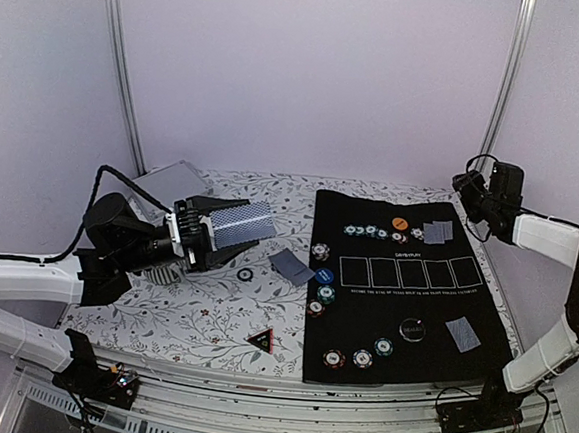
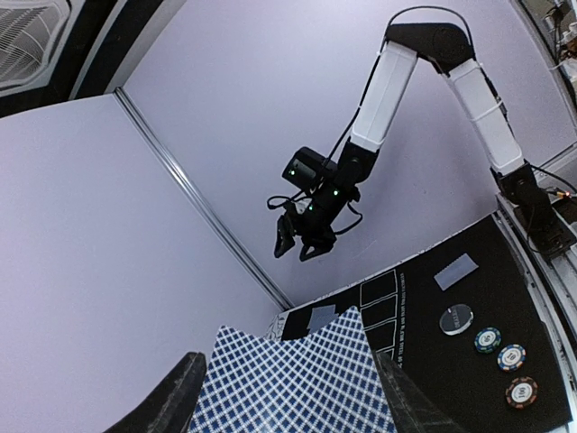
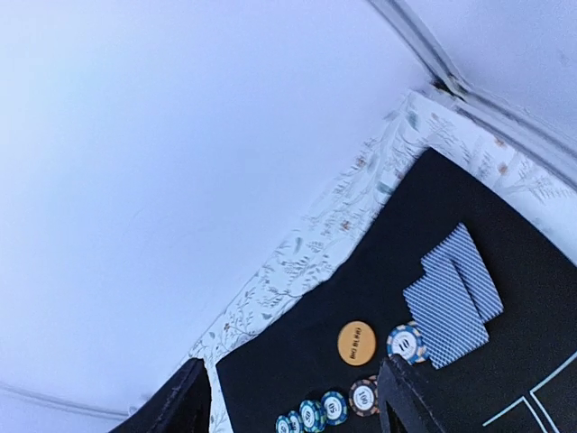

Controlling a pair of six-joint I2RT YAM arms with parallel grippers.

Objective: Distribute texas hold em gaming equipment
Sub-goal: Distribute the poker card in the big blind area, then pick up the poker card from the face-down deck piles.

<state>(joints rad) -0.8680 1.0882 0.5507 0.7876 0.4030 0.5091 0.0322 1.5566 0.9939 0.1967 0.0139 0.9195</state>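
My left gripper (image 1: 230,228) hovers over the flowered cloth at the left, shut on a deck of blue-checked playing cards (image 2: 297,379) held between both fingers. My right gripper (image 3: 293,408) is raised at the far right corner, open with nothing between its fingers. Below it two playing cards (image 3: 451,302) lie overlapped beside an orange button (image 3: 355,343) and a row of striped poker chips (image 3: 363,395). On the black mat (image 1: 403,301) lie another card (image 1: 463,333), a black disc (image 1: 414,330), a blue button (image 1: 324,275) and chips (image 1: 362,359) near the front. Two overlapping cards lie just left of the mat.
A silver case (image 1: 167,184) sits at the back left behind my left arm. A single chip (image 1: 245,274) and a dark triangular marker (image 1: 261,341) lie on the flowered cloth. Metal frame posts (image 1: 121,63) stand at the back corners.
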